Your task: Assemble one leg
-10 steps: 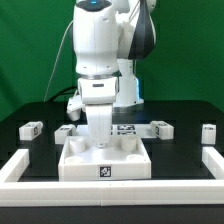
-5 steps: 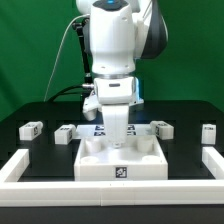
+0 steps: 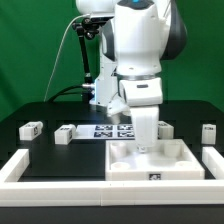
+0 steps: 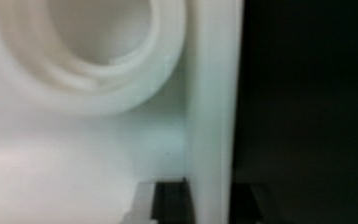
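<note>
Just beside the pincer (image 3: 147,146) pinching the tray (image 3: 125,172) lies a white, tag-faced leg (image 3: 165,128).

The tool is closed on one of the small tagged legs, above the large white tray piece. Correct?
No. The tool is closed on the rear rim of the large white tray piece, not on a leg; the small legs lie free on the table behind it. The exterior view shows it; the wrist view has a white rim between the fingers.

A white tray (image 3: 128,171) stands on the black table (image 3: 40,148), a tag on its front wall. The marker board (image 3: 108,130) lies just behind, before a green curtain (image 3: 30,50).
</note>
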`<state>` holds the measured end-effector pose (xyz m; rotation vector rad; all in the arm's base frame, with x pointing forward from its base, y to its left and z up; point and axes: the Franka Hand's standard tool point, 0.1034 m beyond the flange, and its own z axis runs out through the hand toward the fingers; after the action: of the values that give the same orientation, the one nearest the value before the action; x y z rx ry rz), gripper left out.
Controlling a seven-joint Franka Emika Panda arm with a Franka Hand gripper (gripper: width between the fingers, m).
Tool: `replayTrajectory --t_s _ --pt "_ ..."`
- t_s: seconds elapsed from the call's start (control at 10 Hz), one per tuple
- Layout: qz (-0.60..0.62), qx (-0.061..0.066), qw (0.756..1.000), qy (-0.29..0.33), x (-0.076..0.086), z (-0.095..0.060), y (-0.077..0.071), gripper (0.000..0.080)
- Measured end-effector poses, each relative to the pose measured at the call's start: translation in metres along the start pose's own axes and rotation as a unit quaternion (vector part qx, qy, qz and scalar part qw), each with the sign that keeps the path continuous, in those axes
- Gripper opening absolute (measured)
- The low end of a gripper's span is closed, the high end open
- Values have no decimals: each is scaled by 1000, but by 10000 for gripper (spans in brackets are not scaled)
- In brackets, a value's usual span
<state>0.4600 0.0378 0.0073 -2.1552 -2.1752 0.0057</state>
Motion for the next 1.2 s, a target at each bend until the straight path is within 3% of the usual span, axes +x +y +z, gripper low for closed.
replayTrajectory --t_s 0.4,0.9,1.0,1.1,1.2 --pt "-7 0 1000 3 24 0 22 69" --pt "11 -1 1000 3 26 0 23 69" --pt "11 -1 1000 3 26 0 23 183" --pt "11 -1 1000 3 26 0 23 183" --pt "11 -1 1000 3 26 0 23 318"
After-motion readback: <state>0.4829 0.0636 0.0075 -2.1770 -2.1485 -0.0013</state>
